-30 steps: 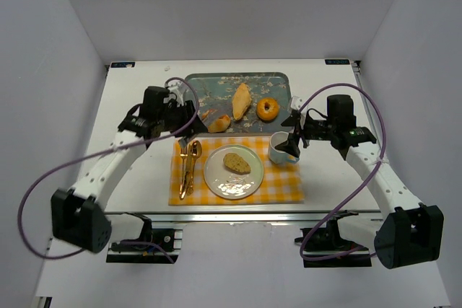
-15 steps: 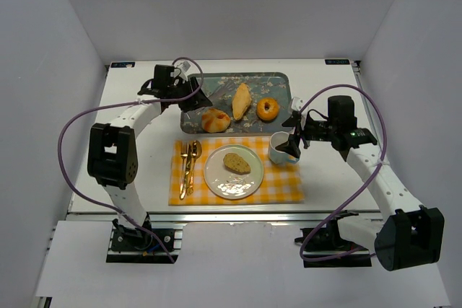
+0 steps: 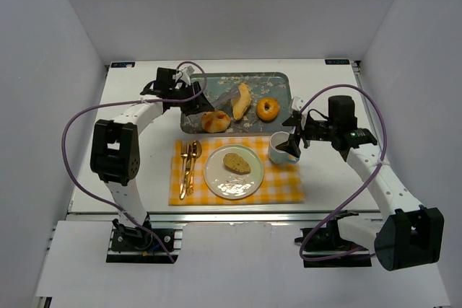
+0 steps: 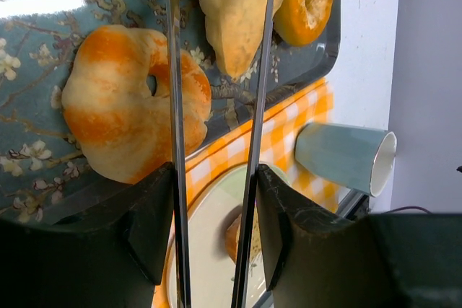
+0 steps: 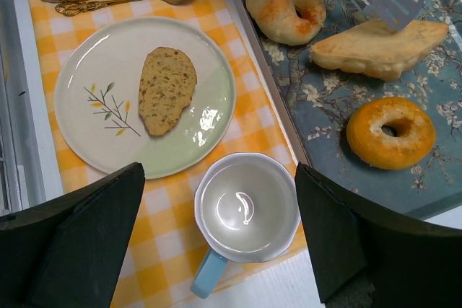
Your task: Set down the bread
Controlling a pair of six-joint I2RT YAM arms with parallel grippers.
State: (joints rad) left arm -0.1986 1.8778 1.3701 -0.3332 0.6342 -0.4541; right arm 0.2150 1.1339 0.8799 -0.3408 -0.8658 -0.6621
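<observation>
Judging by its puffed, glazed crust, the roll (image 4: 130,102) is light and crushable: grip gently across its thick middle. It lies on the tray (image 3: 274,84) toward the bench's far edge. Your left tool (image 3: 229,97) hangs above it, spread and empty; the right tool (image 3: 294,133) gapes over the cup (image 5: 249,207).

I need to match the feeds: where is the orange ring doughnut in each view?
Top external: doughnut on the tray's right part.
Left wrist: doughnut at the top right, cut by the edge.
Right wrist: doughnut at right, on the tray.
Shared landmark: long pale pastry beside it.
</observation>
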